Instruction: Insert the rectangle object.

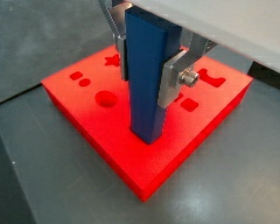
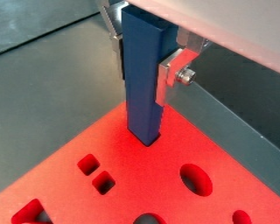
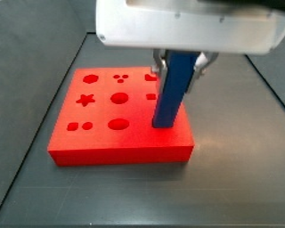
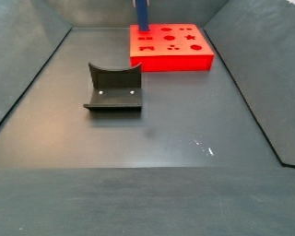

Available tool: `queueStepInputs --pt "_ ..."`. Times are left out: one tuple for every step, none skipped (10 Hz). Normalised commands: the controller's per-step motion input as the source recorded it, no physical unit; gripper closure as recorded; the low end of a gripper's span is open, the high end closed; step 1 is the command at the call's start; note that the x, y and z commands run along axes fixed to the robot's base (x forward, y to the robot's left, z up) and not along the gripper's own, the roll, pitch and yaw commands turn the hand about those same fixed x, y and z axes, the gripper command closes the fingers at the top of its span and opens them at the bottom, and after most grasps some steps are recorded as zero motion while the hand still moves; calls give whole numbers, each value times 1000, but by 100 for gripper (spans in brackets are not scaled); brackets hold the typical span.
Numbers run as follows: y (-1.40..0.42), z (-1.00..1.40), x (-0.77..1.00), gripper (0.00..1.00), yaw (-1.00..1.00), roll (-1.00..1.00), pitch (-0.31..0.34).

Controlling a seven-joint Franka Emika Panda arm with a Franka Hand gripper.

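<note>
The rectangle object, a long blue bar [image 1: 149,74], stands upright with its lower end on the red board [image 1: 119,144], at the board's edge. It also shows in the wrist view [image 2: 145,79] and in both side views [image 3: 171,93] [image 4: 141,13]. My gripper [image 1: 149,61] is shut on the bar's upper part, silver fingers [image 1: 175,79] pressed on both sides. The red board [image 3: 109,147] has several shaped holes, among them a star [image 3: 88,100] and round holes [image 3: 118,124]. Whether the bar's end sits in a hole or on the surface cannot be told.
The dark fixture [image 4: 113,89] stands on the grey floor in front of the red board [image 4: 175,57]. Sloped grey walls [image 4: 27,74] bound the floor on both sides.
</note>
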Motion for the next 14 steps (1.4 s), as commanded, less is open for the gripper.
queueStepInputs --pt "0 -651 -6 100 0 0 6" --pt "37 -900 0 100 0 -77 91" --pt "3 -886 0 100 23 -79 100" --pt "0 -877 0 100 23 -90 91" --pt "0 -866 0 100 20 -103 86" --pt "0 -863 0 100 20 -109 76" --pt "0 -840 0 100 0 -137 63" --pt "51 -509 0 100 0 -323 76" --pt "40 -486 3 100 37 -327 90" --pt "0 -563 0 100 60 -233 0" --pt "0 0 0 100 0 0 20" --pt "0 -94 0 100 0 0 0" --pt "0 -554 237 100 -154 -30 320" --pt "0 -460 249 100 -220 -9 380"
